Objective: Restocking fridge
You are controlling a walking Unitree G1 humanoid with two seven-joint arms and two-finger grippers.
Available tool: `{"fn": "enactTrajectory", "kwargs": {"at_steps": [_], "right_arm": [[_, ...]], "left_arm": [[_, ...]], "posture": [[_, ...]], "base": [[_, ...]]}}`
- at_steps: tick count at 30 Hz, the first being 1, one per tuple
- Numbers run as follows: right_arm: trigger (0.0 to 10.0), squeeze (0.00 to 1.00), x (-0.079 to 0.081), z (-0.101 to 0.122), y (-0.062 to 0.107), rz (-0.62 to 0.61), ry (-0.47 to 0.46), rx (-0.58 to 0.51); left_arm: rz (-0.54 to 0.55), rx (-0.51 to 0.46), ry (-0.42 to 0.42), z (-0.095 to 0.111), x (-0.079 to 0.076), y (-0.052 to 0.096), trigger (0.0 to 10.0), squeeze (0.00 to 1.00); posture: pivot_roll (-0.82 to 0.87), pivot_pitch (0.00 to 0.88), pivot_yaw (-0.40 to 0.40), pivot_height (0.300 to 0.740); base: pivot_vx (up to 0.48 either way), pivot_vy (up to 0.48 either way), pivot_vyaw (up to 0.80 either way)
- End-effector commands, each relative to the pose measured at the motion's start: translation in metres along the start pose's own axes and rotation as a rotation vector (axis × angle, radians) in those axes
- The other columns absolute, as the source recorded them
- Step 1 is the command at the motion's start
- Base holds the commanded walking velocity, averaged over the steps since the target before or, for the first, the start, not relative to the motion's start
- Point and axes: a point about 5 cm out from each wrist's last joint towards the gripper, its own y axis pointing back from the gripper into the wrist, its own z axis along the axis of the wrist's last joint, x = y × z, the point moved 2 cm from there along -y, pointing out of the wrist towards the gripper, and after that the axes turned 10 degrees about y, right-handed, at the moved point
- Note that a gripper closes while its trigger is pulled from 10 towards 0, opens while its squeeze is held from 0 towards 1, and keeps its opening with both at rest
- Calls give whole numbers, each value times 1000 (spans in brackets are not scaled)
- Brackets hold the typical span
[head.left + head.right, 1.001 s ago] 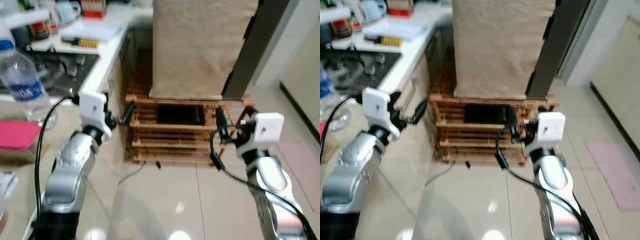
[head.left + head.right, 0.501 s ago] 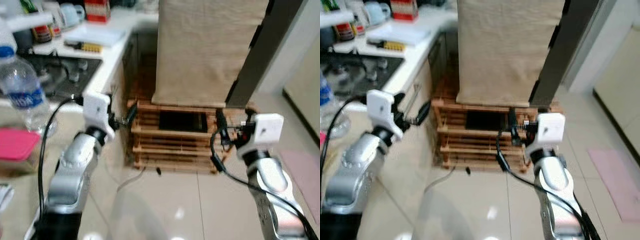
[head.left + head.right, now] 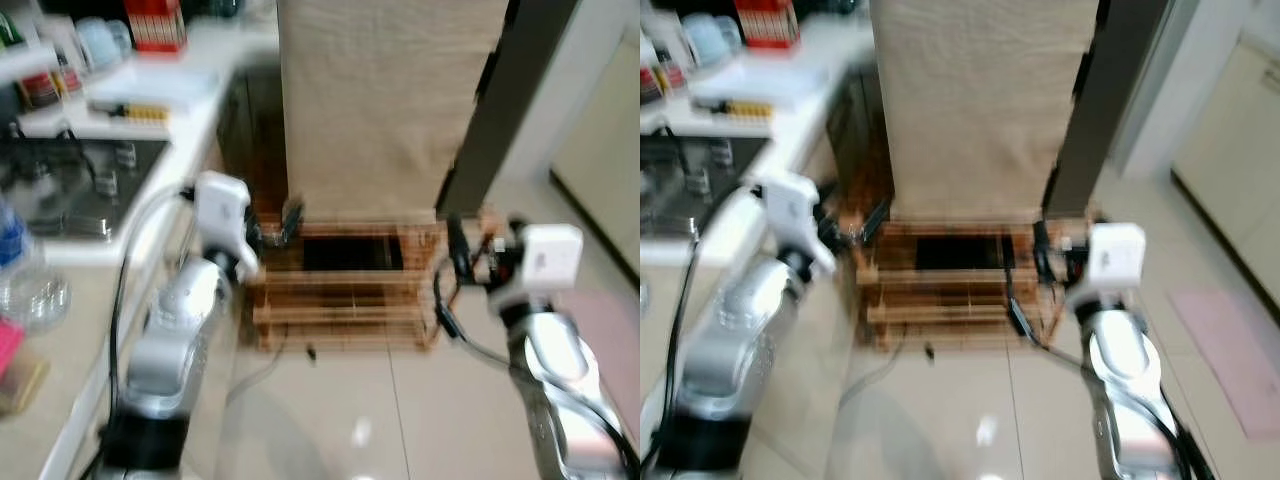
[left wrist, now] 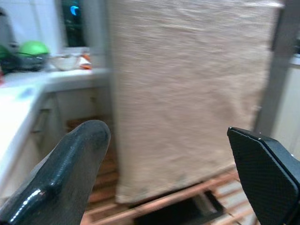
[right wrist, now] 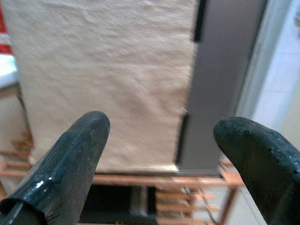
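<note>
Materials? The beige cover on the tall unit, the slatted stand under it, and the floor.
Beige cover: likely woven fabric, matte; weave and soft creases show in the wrist views.
Slatted stand: looks like wood, reddish-brown, open slats.
Floor: probably glazed tile; glossy light reflections, a thin joint line.

1. One cloth-covered fridge (image 3: 385,100), ahead of both pincers.
2. One wooden pallet (image 3: 345,290), beneath it.
3. Two pincers: left gripper (image 4: 168,178), right gripper (image 5: 164,154), fingers spread.
4. One red box (image 3: 155,22).

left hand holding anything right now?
No, in the left wrist view the left hand has its two black fingers spread wide with nothing between them, just the beige cloth-covered fridge beyond.
</note>
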Motion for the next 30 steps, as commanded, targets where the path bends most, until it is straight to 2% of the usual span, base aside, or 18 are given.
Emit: {"fn": "enactTrajectory", "kwargs": {"at_steps": [1, 5, 9, 16, 19, 30], "right_arm": [[10000, 0, 6, 2, -3, 18, -9, -2], [10000, 0, 8, 2, -3, 22, -11, -1], [10000, 0, 6, -2, 0, 24, 7, 20], [10000, 0, 4, -3, 1, 24, 0, 30], [10000, 0, 6, -2, 1, 25, -2, 26], [10000, 0, 8, -4, 8, 54, 1, 25]], "left_arm": [[33, 4, -17, 0, 9, 2, 10000, 0], [46, 2, -17, 1, 11, 2, 10000, 0], [22, 5, -17, 0, 6, 2, 10000, 0], [32, 1, -16, 2, 10, 2, 10000, 0], [22, 3, -16, 1, 8, 4, 10000, 0], [4, -15, -19, 5, 12, 8, 10000, 0]], "posture": [[-35, 0, -17, 740], [-37, 0, -12, 740], [-32, 0, -19, 740], [-30, 0, -19, 740], [-29, 0, -16, 740], [-20, 0, -13, 740]], "base": [[401, 0, 0], [397, 0, 0], [399, 0, 0], [399, 0, 0], [364, 0, -552], [0, 0, 0]]}}
